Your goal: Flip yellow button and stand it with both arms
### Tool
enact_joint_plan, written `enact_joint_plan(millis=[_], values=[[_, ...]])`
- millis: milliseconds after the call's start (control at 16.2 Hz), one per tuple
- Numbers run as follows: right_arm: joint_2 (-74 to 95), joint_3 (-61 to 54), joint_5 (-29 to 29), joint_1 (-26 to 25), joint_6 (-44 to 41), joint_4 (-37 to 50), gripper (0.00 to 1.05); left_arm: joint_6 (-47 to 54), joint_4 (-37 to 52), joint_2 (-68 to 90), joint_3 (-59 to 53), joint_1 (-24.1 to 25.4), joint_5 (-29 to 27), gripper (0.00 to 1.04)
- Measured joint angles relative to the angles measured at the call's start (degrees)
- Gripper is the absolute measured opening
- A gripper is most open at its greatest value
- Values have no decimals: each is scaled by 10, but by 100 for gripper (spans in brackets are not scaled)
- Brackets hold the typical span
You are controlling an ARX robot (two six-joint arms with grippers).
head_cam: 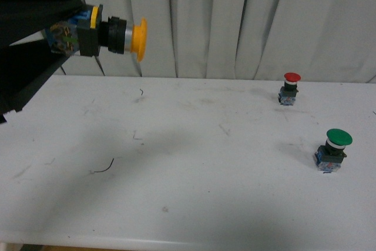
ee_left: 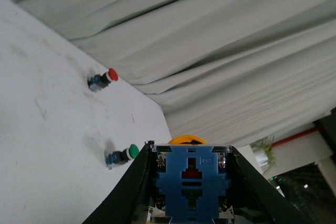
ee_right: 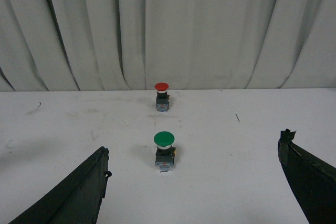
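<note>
The yellow button (head_cam: pixel 114 32) hangs high above the table at the far left, lying sideways with its yellow cap pointing right. My left gripper (head_cam: pixel 70 33) is shut on its blue contact block. In the left wrist view the blue block (ee_left: pixel 190 182) fills the space between the two black fingers (ee_left: pixel 128 192), and the yellow cap edge shows just beyond it. My right gripper (ee_right: pixel 194 179) is open, its fingers (ee_right: pixel 79 192) spread wide over the table with nothing between them. The right arm is out of the front view.
A red-capped button (head_cam: pixel 289 88) stands upright at the back right of the white table (head_cam: pixel 188 192). A larger green-capped button (head_cam: pixel 335 149) stands nearer, at the right edge; it also stands ahead of the right gripper (ee_right: pixel 164 150). Grey curtains (head_cam: pixel 235 16) hang behind.
</note>
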Motion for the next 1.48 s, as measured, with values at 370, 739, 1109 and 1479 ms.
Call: enact_joint_plan(millis=[370, 739, 1109, 1479], values=[[0, 0, 0, 0, 0, 0, 98, -127, -3, 11, 23, -14, -20, 35], [0, 0, 0, 0, 0, 0, 98, -122, -1, -39, 35, -52, -26, 35], [0, 0, 0, 0, 0, 0, 98, -92, 0, -38, 18, -83, -44, 35], [584, 108, -171, -47, 52, 567, 98, -72, 0, -45, 17, -97, -51, 35]])
